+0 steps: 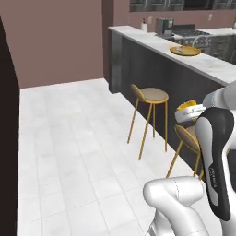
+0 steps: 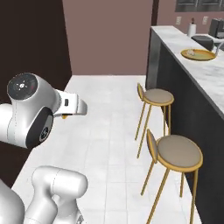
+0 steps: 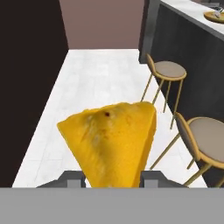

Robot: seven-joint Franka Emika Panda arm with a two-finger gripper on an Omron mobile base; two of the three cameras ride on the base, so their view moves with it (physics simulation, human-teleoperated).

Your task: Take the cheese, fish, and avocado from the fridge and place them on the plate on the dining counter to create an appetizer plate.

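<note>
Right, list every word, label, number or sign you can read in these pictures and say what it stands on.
None can be read.
Robot arm: a small light marking low on its dark cover in the left base view, too small and blurred to read.
Cheese, plate, stools and counter: no writing.

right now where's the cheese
In the hand view the cheese sits between the hand's fingertips, above the white floor, left of the two stools.

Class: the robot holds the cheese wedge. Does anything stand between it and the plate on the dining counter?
Two stools stand along the dining counter front, below the path. The plate lies far down the marble top; nothing visible blocks the way above the counter for the cheese in the tool.
</note>
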